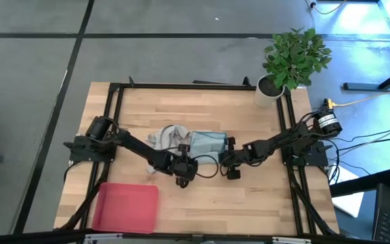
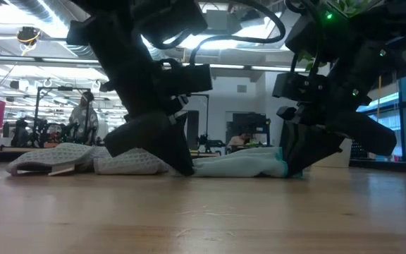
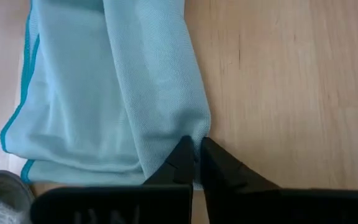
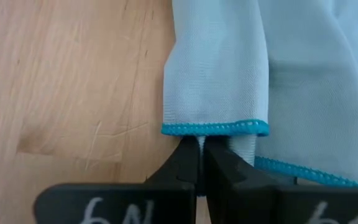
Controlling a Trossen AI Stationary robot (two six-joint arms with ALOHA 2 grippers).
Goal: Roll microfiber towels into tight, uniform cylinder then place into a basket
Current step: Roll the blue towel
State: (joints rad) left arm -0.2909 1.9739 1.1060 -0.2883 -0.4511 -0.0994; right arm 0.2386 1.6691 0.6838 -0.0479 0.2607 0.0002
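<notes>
Pinching opposite ends of blue-teal towel [image 1: 207, 143] between left gripper [image 3: 196, 148] and right gripper [image 4: 199, 144] — both clamped on thin edges; uneven pull could slip fabric, loosening roll.

Left wrist view: left gripper [image 3: 197, 148] w/ fingertips [image 3: 182, 155] pinched together on the folded edge of the pale blue-teal towel [image 3: 110, 87]. Towel lies lengthwise on the wooden table [image 3: 291, 81], folded over w/ several long creases; darker teal stitched hem runs along one side. A rounded bit of the light grey towel [image 3: 2, 190] shows at the frame's corner, touching the blue-teal one.
</notes>
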